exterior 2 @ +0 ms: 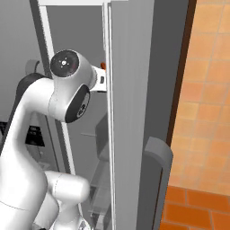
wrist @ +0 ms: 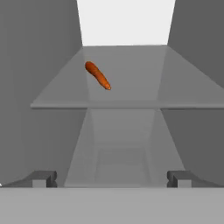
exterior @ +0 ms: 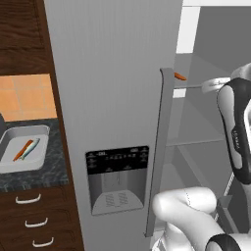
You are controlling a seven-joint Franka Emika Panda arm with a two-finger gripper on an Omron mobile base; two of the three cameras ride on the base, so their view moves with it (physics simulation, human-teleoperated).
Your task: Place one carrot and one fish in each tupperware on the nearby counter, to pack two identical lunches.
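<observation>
Status: one lunch packed, gripper reaching into fridge for second carrot.

The tupperware [exterior: 23, 147] on the counter [exterior: 34, 174] holds one carrot and what appears to be one fish; the second tub is out of frame, so its fill state cannot be confirmed. The gripper [wrist: 112, 179] is fully spread and empty, aimed at the carrot [wrist: 98, 75] lying on the fridge shelf [wrist: 127, 87], well apart.
</observation>
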